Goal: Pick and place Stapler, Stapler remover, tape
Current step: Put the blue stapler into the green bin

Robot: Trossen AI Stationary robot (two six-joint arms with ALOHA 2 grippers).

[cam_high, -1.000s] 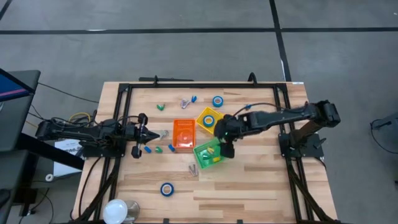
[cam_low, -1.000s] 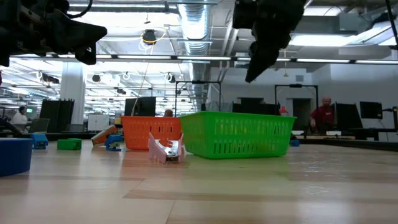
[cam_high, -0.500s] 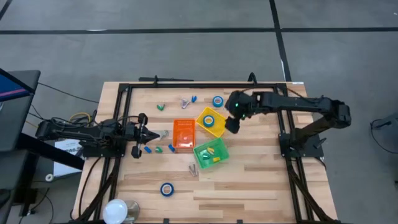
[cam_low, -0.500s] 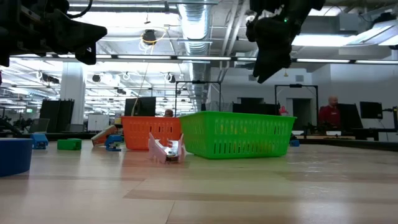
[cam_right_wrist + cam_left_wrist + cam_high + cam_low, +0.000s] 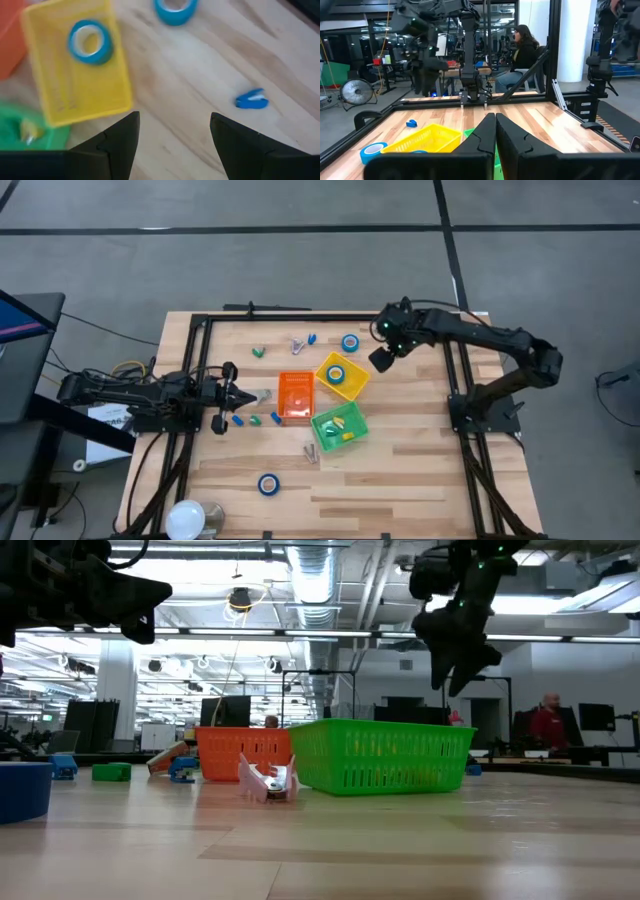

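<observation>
Tape rolls: one in the yellow bin, two on bare wood; right gripper aloft, holding nothing.

We note the right gripper (image 5: 381, 360) hanging above the table beside the yellow bin (image 5: 97, 100), its dark fingers (image 5: 117, 137) spread apart. Below it, a round blue tape roll (image 5: 90, 42) with a pale core lies in that slatted plastic bin; a second roll (image 5: 175, 10) sits on the planks just beyond, near a small blue stapler (image 5: 252, 100). A third roll (image 5: 268, 484) lies well apart. The left gripper (image 5: 240, 394) waits at the left, its tapered fingers pressed together.
</observation>
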